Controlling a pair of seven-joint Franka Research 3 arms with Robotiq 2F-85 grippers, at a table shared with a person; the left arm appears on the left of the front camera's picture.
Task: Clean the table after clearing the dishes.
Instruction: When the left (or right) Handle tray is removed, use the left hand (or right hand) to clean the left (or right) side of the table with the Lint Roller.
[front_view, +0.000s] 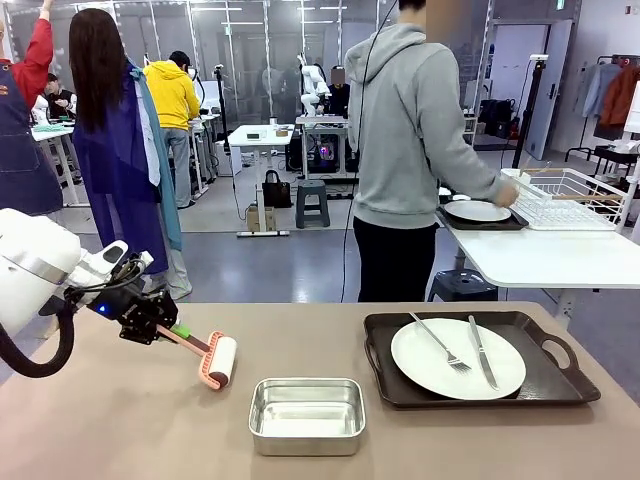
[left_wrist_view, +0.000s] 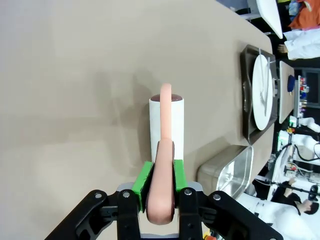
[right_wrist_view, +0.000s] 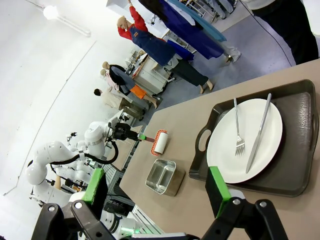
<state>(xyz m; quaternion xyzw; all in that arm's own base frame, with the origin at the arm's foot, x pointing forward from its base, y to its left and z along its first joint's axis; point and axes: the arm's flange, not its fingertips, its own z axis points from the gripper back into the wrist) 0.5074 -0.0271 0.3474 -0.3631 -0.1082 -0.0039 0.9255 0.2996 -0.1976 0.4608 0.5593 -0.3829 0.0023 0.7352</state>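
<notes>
In the lower left of the front view, the left gripper (front_view: 152, 320) is pinching the salmon-pink plastic handle of a lint roller with a white cylindrical roll (front_view: 217, 360), its green pads pressed against the handle's sides. The roll is lying low over the wide taupe-brown matte table (front_view: 120, 430); whether it is touching is unclear. In the right wrist view, the right gripper (right_wrist_view: 156, 192) is hanging with fingers spread wide, gripping nothing. A small rectangular steel pan (front_view: 307, 412) is sitting at lower centre. At lower right, a dark rectangular handled tray (front_view: 560, 388) is carrying a round white dinner plate (front_view: 425, 372) with a steel fork (front_view: 440, 345) and steel knife (front_view: 481, 353). At upper right, a person in a grey hoodie (front_view: 405, 130) is standing at a white-topped table (front_view: 540, 255), where a second white plate (front_view: 477, 211) is resting on another dark tray (front_view: 447, 218).
</notes>
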